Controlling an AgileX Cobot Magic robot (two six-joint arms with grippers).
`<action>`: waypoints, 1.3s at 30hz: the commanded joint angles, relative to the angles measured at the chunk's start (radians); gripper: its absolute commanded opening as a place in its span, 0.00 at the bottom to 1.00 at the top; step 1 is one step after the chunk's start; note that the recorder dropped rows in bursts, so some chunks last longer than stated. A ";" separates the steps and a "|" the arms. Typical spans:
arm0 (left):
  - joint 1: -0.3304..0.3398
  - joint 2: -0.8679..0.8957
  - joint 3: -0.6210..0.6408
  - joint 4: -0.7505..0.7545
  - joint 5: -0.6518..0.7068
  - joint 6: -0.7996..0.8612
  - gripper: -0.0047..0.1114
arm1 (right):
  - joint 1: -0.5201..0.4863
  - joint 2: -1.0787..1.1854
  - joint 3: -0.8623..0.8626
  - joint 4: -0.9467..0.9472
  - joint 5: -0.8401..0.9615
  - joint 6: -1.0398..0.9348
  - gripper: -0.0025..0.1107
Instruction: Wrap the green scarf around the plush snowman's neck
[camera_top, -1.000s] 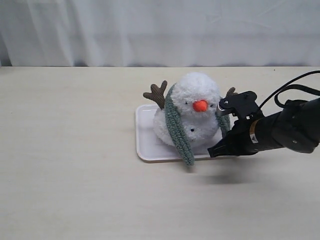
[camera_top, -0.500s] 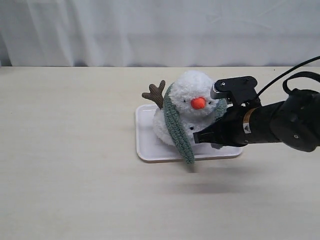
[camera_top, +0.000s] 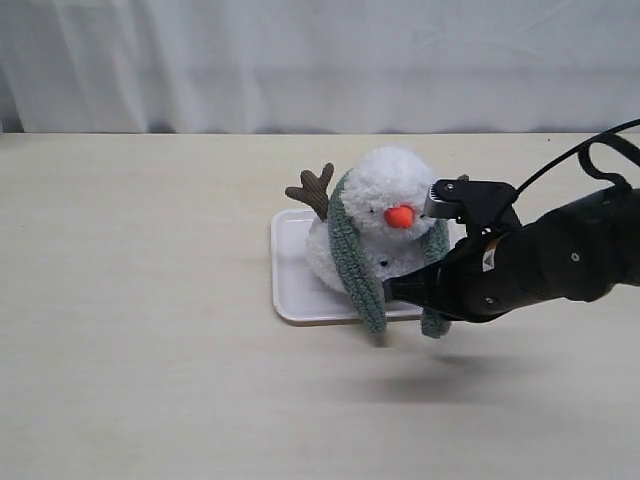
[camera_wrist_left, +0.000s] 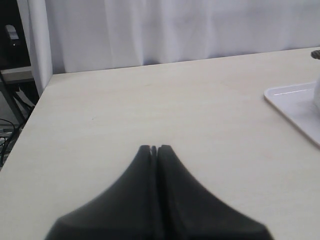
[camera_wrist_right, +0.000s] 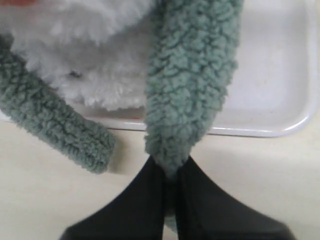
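Note:
The plush snowman (camera_top: 392, 182) sits on a white tray (camera_top: 290, 270). The green scarf (camera_top: 352, 255) lies around its neck, with one end hanging down its front over the tray's near edge. My right gripper (camera_top: 398, 290) is low in front of the snowman's right side, shut on the scarf's other end (camera_top: 436, 322). In the right wrist view the fuzzy scarf (camera_wrist_right: 190, 90) runs from the snowman (camera_wrist_right: 100, 60) into the closed right gripper (camera_wrist_right: 170, 167). My left gripper (camera_wrist_left: 155, 148) is shut and empty over bare table, away from the tray (camera_wrist_left: 292, 100).
The table (camera_top: 140, 300) is pale wood with a white curtain (camera_top: 300, 60) behind it. The free scarf end (camera_wrist_right: 55, 125) rests just off the tray rim (camera_wrist_right: 280, 132). A brown twig arm (camera_top: 312, 188) sticks out at the snowman's left.
My right gripper has moved left and slightly up across the snowman's front, drawing the right scarf end forward past the tray edge. The snowman's head rocked slightly.

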 joint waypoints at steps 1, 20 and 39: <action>-0.001 -0.003 0.003 0.000 -0.013 0.001 0.04 | 0.001 -0.008 0.004 0.188 0.009 -0.205 0.06; -0.001 -0.003 0.003 0.000 -0.010 0.001 0.04 | 0.001 -0.008 -0.034 0.886 0.034 -0.644 0.06; -0.001 -0.003 0.003 -0.003 -0.012 0.001 0.04 | 0.001 0.095 -0.034 0.940 -0.013 -0.733 0.36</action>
